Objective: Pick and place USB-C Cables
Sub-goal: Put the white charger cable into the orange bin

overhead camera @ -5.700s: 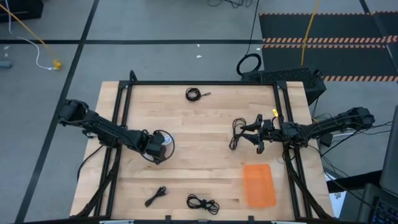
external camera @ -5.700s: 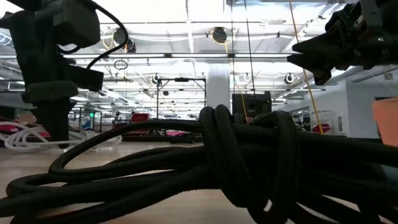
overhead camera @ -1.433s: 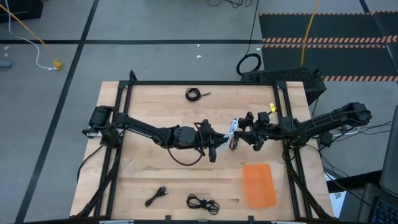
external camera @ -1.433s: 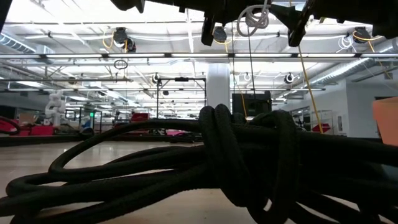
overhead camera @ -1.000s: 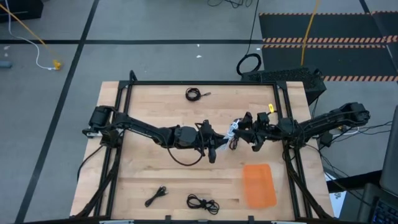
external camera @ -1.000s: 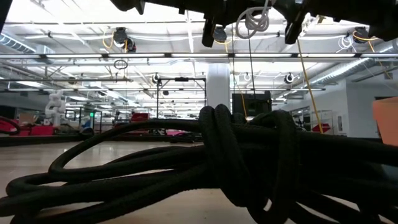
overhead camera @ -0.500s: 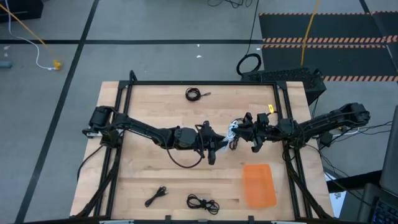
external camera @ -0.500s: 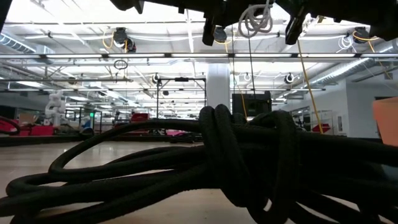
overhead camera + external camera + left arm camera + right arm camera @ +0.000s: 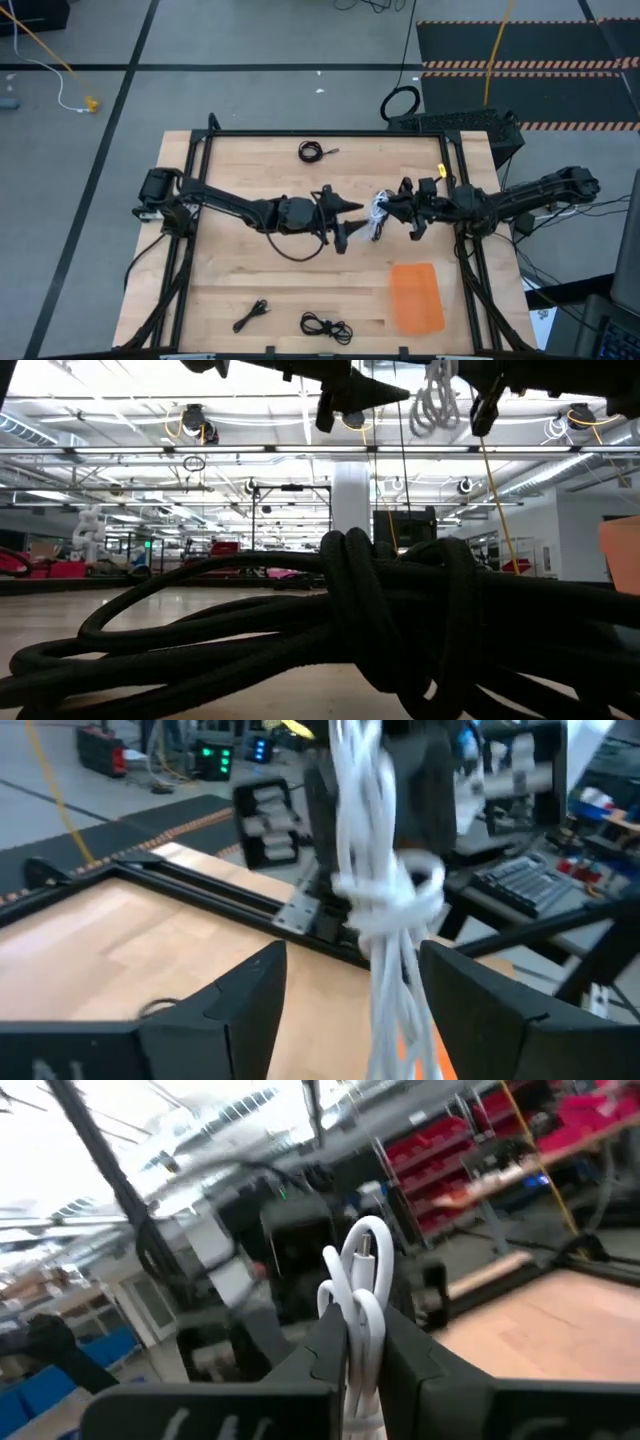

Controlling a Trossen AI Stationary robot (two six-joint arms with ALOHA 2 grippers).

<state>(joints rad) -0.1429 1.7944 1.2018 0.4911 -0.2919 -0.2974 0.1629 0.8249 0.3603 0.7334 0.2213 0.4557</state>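
Observation:
The white USB-C cable (image 9: 378, 212) is a small coiled bundle held above the table's middle by my right gripper (image 9: 393, 211), which is shut on it. My left gripper (image 9: 345, 217) is open right beside it on the left. In the left wrist view its fingers stand on either side of the hanging white cable (image 9: 385, 910), apart from it. Four black USB-C cables lie flat on the table: one at the far edge (image 9: 312, 151), one near left (image 9: 250, 315), one beneath the white cable, one near centre (image 9: 325, 326), which fills the low view (image 9: 380, 630). My right gripper pinches the white cable's bundle (image 9: 355, 1315) between its two fingers, with a looped end (image 9: 362, 1260) sticking out past the fingertips. The fingers come about level from the table's right. The bundle is lifted clear of the table and hangs down, its wrapped waist (image 9: 400, 900) showing.
An orange bin stands at the near right of the wooden table (image 9: 240, 270). Black frame rails (image 9: 320, 133) run along the table's far edge and sides. A large black cable ring (image 9: 400, 103) lies on the floor beyond.
The white cable has gone a little toward the table's right edge with my right gripper. It now hangs clear of my left gripper's fingers, which stay near the table's middle.

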